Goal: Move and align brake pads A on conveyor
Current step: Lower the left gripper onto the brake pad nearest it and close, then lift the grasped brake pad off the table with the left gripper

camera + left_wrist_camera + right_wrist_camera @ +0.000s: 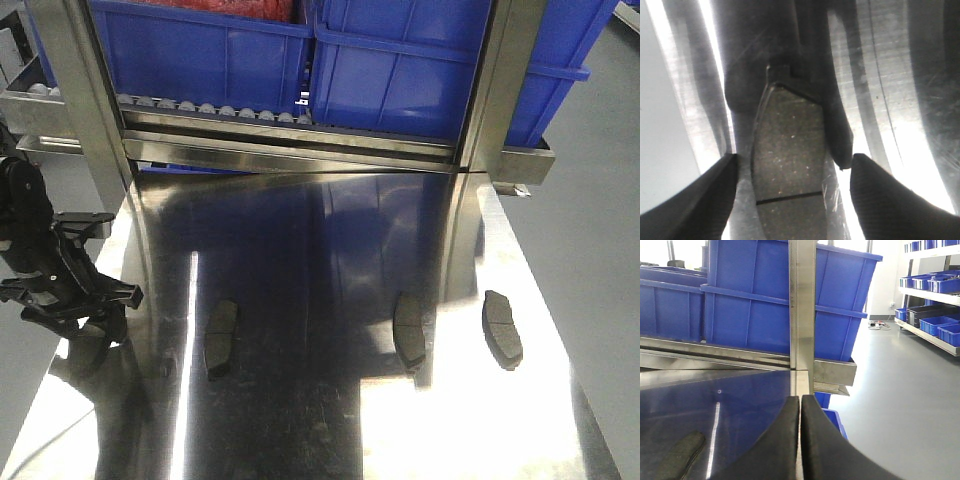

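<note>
Judging by the layout, task is at the start: the brake pads A [409, 330] are on the conveyor, the steel surface in view, and all four are left to move and align. Left hand [794, 160] is down at the left edge of the steel surface [330, 250], fingers [700, 200] wide apart and straddling the first pad [787, 125], which lies flat. Tips sit just beside its long edges with gaps showing; not clamped, nothing lifted. Likely step in hand: close on this pad. Right hand [800, 410] has its fingers pressed together, holds nothing, and sits near the right side of the surface, with a pad [682, 455] at its near left; cannot tell which one. Outward from the left hand: second pad [222, 338] to its right, then well apart the third pad [409, 330] and, near it, the right pad [502, 327]. All three lie lengthwise near-to-far, roughly in a row. Far edge: steel rack with blue bins [200, 50].
</note>
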Robot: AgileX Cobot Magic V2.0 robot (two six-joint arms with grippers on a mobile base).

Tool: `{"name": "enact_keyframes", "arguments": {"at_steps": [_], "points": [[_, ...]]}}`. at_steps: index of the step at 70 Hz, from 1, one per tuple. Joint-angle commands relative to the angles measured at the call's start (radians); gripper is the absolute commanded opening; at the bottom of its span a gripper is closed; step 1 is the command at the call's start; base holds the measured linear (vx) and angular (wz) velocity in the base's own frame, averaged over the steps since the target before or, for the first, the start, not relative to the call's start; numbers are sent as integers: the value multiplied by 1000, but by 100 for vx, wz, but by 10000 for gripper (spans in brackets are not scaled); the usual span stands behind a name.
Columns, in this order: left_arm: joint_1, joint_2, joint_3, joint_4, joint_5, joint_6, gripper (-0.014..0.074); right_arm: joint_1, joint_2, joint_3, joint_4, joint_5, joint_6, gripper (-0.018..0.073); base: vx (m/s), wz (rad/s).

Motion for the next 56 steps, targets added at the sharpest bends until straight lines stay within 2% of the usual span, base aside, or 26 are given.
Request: {"name": "enact_keyframes", "arguments": {"at_steps": [1,13,26,36,56], "points": [[-6,-28,-19,-19,17,-11,412,-7,-15,6,-7,-76,-6,-10,0,0],[-28,-27,-19,-19,15,-11,209,-7,-15,6,-7,-76,-6,-10,0,0],[-81,-17,-18,-12,-6,-11,-5,-7,-15,6,-7,-76,-6,-10,0,0],[-113,-15,-18,-3,-24,-19,-7,-7,-15,6,-7,-76,-6,-10,0,0],[-144,-53,-18,132,-27,-122,-6,-7,-15,6,-7,-76,-6,-10,0,0]]}}
